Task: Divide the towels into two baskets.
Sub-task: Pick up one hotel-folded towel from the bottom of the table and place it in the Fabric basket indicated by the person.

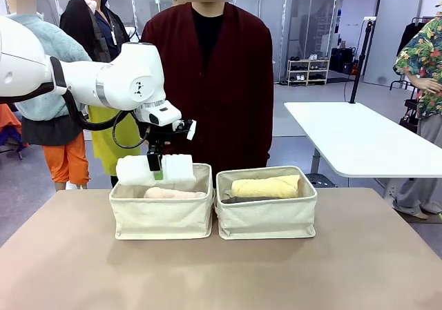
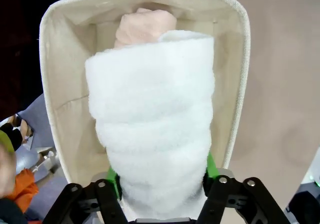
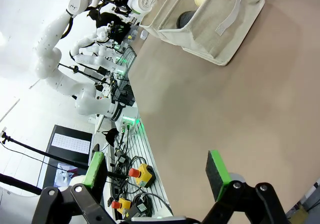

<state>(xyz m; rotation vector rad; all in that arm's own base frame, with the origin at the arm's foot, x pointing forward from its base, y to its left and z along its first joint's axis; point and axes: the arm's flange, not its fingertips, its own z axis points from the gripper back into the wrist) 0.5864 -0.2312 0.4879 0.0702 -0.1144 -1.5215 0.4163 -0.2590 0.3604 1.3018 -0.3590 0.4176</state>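
My left gripper (image 1: 157,169) is shut on the white towel (image 1: 155,170), holding the roll just above the left basket (image 1: 163,215). In the left wrist view the white towel (image 2: 155,134) hangs between the green pads (image 2: 210,166) over the basket (image 2: 236,84), above the pinkish-beige towel (image 2: 142,27) lying inside. That beige towel (image 1: 173,193) rests in the left basket. The right basket (image 1: 268,215) holds the pale yellow towel (image 1: 265,186) on top of the dark grey towel (image 1: 238,199). My right gripper (image 3: 157,171) is open over bare table, with the right basket (image 3: 210,22) far off.
A person in a dark red cardigan (image 1: 221,82) stands right behind the baskets at the far edge. The brown table (image 1: 221,275) stretches in front of the baskets. A white table (image 1: 359,141) stands at the back right.
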